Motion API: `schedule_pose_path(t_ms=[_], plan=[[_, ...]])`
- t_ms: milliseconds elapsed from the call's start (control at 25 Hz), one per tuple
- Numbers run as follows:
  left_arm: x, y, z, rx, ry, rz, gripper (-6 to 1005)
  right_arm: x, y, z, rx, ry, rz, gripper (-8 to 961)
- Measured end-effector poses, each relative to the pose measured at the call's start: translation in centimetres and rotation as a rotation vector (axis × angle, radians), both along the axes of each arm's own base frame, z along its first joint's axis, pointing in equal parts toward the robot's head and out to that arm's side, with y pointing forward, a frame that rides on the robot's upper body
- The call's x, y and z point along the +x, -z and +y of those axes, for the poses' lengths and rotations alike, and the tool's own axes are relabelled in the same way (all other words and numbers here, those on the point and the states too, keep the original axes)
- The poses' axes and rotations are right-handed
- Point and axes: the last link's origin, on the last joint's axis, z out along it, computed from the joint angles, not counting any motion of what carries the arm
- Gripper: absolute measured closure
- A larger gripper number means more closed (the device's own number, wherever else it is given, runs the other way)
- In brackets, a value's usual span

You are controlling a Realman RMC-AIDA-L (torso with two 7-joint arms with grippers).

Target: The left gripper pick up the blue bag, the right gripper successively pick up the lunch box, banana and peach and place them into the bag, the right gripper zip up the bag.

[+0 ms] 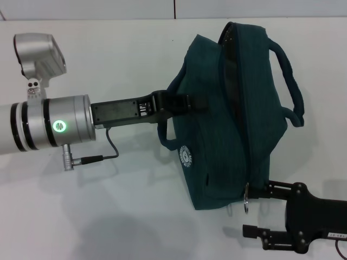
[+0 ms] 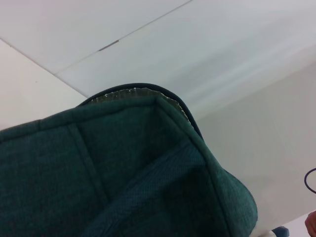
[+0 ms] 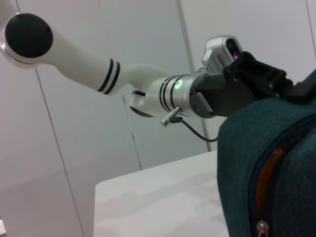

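Here, seen from the head: blue bag [image 1: 227,119] resting on the white table [image 1: 108,216], held by the left hand [image 1: 187,103], which comes in from the left and is clenched on the near looped handle [image 1: 165,132] at the bag's side. Second handle [image 1: 290,86] arching free on the far side. Round white logo [image 1: 186,155] facing the camera; dark zipper band [image 1: 236,81] running along the top to a silver ring pull [image 1: 246,196] at the near end. Right hand [image 1: 260,214] at lower right, fingers spread apart, upper finger [image 1: 271,189] just beside the ring pull, contact uncertain. Left wrist view: quilted fabric of the bag [image 2: 123,177] filling the lower part. Right wrist view: bag corner [image 3: 271,168] close up, left hand [image 3: 291,89] gripping above it.
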Motion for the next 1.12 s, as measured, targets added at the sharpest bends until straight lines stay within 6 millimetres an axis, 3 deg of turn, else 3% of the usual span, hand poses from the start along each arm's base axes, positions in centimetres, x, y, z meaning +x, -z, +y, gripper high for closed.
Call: schedule_pose_path(t_ms=[840,1120], plan=[[-0.03,-0.05,0.08,0.007,-0.001,0.000,937,-0.29,0.04,0.28,0.005,0.001,0.012,246],[0.04,-0.05,0.12,0.008,0.002,0.001,937,-0.11,0.02,0.64,0.024,0.010,-0.002,345]])
